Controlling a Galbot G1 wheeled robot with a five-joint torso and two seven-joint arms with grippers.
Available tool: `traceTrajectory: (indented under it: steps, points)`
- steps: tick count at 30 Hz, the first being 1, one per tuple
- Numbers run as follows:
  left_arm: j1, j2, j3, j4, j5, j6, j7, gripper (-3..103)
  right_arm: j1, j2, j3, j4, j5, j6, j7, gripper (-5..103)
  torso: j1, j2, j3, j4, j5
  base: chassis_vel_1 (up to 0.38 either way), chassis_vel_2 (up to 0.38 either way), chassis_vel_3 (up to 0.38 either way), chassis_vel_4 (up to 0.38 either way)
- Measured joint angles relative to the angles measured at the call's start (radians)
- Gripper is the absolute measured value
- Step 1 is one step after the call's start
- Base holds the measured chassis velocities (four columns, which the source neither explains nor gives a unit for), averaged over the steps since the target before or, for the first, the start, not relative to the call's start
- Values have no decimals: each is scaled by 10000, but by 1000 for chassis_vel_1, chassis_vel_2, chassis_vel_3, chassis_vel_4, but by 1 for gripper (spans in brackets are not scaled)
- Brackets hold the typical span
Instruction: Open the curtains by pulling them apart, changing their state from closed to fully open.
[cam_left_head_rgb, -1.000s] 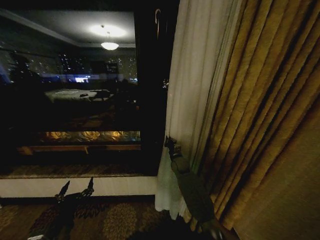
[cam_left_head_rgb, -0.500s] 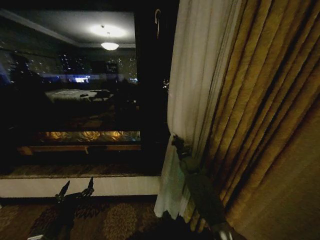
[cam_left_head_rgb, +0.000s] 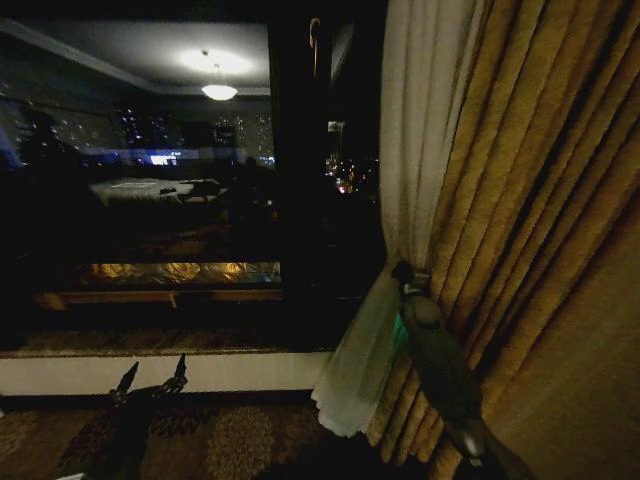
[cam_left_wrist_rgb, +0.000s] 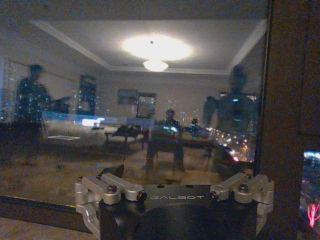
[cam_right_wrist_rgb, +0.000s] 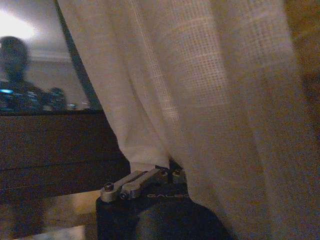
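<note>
The sheer off-white curtain (cam_left_head_rgb: 405, 190) is hanging bunched against the golden drapes (cam_left_head_rgb: 530, 220), its fine weave and pleats glowing, its hem flaring out low by the window (cam_left_head_rgb: 140, 180); the right claw (cam_left_head_rgb: 405, 275) is gripping its edge, fingers clamped on fabric; the left claw (cam_left_head_rgb: 152, 380) is hovering spread open above the patterned carpet (cam_left_head_rgb: 240, 435); "GALBOT" is showing on its wrist.

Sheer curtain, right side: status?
Right gripper at sheer curtain, pushing it against yellow drapes. Left gripper low by window, open, idle. Nothing in the way.
</note>
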Motion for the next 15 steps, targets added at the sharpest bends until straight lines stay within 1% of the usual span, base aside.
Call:
traceTrajectory:
  steps: [4, 5, 7, 10, 15]
  points:
    - [27, 9, -29, -3, -47, -33, 1, 100, 256, -37, 351, -396, -494, -132, 553, 0, 0, 0, 0, 0, -1, 0, 0, 0, 0]
    - [27, 9, -29, -3, -47, -33, 1, 100, 256, -37, 351, -396, -494, -132, 553, 0, 0, 0, 0, 0, -1, 0, 0, 0, 0]
    - [50, -8, -29, -7, -52, -58, 4, 100, 423, -103, 612, -680, -699, -169, 894, 0, 0, 0, 0, 2, 0, 0, 0, 0, 0]
    - [51, -18, -30, -10, -55, -64, 6, 100, 481, -180, 764, -793, -731, -197, 1026, 0, 0, 0, 0, 2, -1, 0, 0, 0, 0]
    - [80, -28, -43, -55, -66, -92, 8, 100, 571, -512, 1249, -1209, -749, -237, 1187, 0, 0, 0, 0, 0, -3, 0, 0, 0, 0]
